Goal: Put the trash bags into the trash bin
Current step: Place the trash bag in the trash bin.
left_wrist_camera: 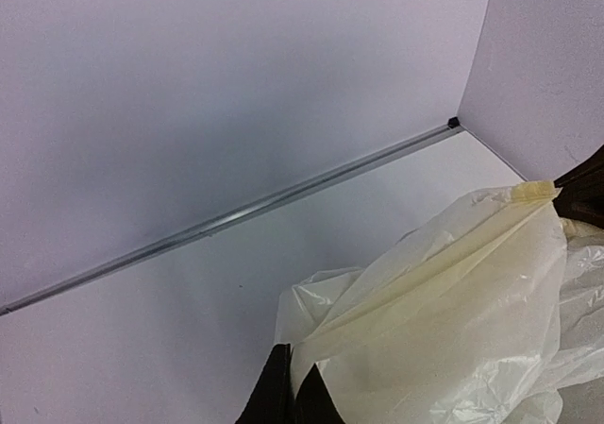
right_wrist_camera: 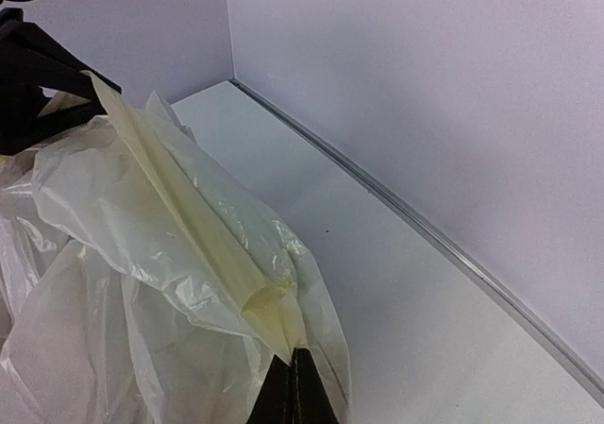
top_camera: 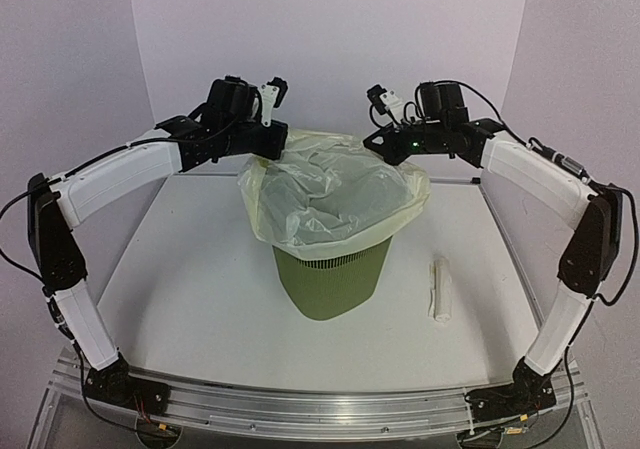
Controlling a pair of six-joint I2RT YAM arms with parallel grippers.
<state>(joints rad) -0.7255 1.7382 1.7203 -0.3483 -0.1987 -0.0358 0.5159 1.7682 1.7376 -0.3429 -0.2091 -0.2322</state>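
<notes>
You had the left gripper [top_camera: 272,149] and the right gripper [top_camera: 378,141] each pinched shut on the far edge of the trash bags [top_camera: 330,194], the film taut between them and draped over the top of the upright trash bin [top_camera: 330,281] mid-table.

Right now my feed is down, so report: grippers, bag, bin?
Left gripper, right gripper shut on bag, far side. Bag draped over bin top, stretched between them. White roll right of bin, apart.
</notes>
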